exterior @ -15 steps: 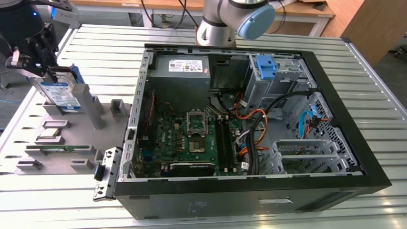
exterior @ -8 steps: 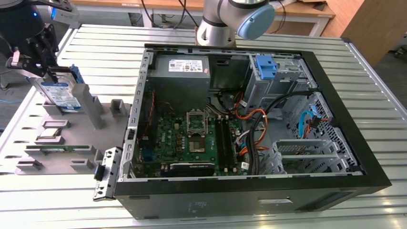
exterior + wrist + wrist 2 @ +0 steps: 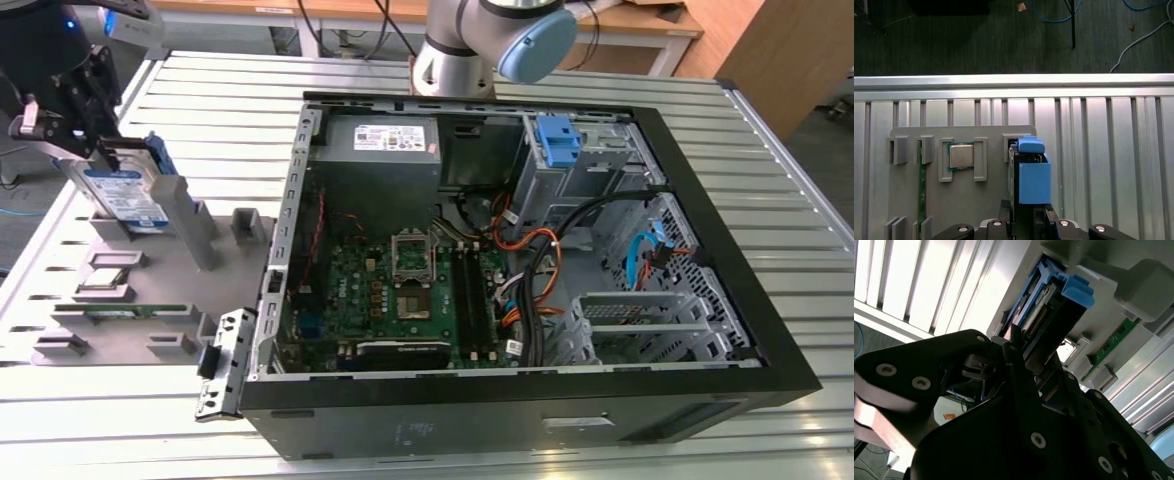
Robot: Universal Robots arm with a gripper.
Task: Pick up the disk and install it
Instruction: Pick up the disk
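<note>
Exterior view: open computer case (image 3: 534,420) sits nearest, side panel off, board exposed. At its 9 o'clock, a grey parts holder (image 3: 200,240). Farther back, about 10 o'clock, the disk (image 3: 123,190) stands on edge in the holder's slot, in its blue carrier. Gripper (image 3: 96,150) is on the disk's upper end. In the second wrist view, fingers (image 3: 1019,370) are closed against both faces, gripping it.

disk (image 3: 120,195) | flat silver drive, white-and-blue label, clipped in blue plastic frame | stands on edge, near upright | slotted in grey fixture (image 3: 220,285) on slatted tabletop (image 3: 134,430), exterior view's left
</note>
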